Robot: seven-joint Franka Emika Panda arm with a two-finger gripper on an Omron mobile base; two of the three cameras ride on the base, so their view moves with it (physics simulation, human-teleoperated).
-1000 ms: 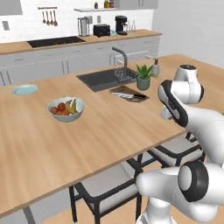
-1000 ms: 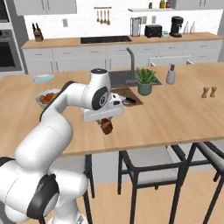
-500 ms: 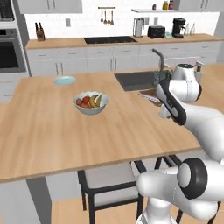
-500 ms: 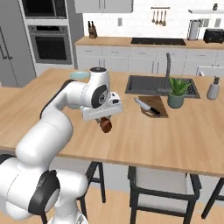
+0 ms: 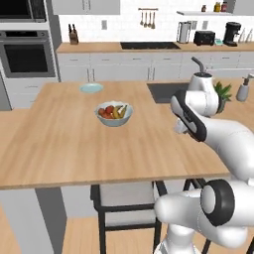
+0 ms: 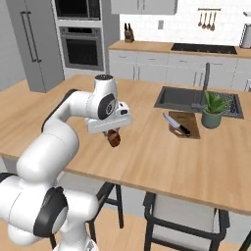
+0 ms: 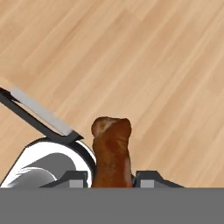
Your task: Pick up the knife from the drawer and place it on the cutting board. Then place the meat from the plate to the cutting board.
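- Your gripper [image 6: 113, 136] has its fingers clamped on the meat [image 6: 114, 138], held above the wooden island top.
- The knife [image 6: 175, 124] lies on the cutting board [image 6: 185, 125], well right of it.
- The plate [image 5: 91, 88] sits far across the island.

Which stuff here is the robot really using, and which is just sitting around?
Using:
- meat, held in the gripper

Just sitting around:
- knife
- cutting board
- plate
- fruit bowl
- potted plant
- sink
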